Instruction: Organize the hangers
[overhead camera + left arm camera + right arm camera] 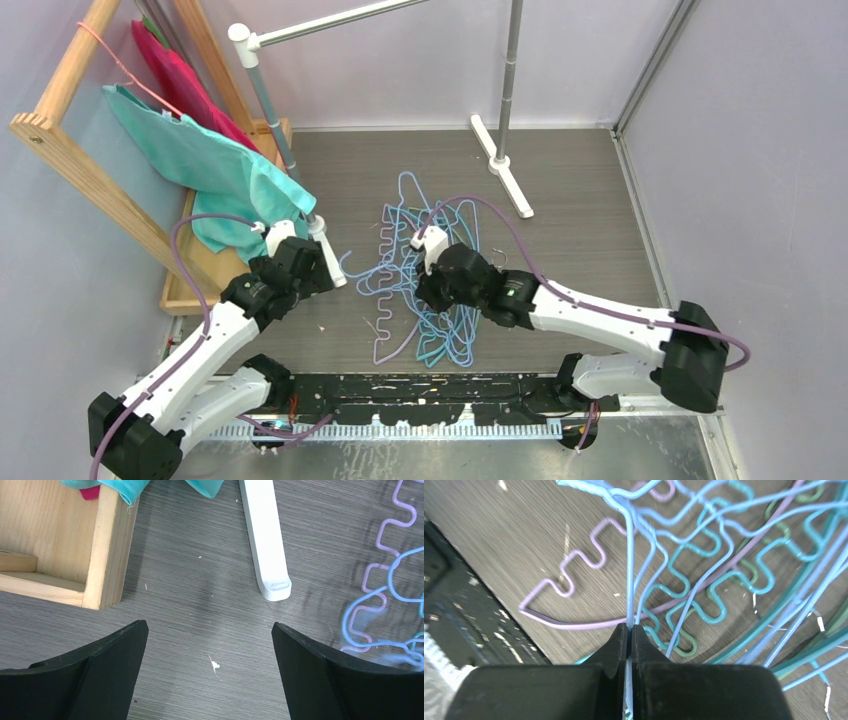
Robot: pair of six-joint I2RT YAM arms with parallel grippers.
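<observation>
— Does any writing, number or brand mark show in the three views?
— None that can be read. The hangers (629,580) are bare coloured wire, with no tag or print on them.
— And the black plate (420,385) at 6 o'clock in the top view?
— It shows only small pale flecks, too small to make out as letters.
— And the wooden frame (75,172) at 9 o'clock?
— Plain wood, with no stamp or sticker on the faces that show.
</observation>
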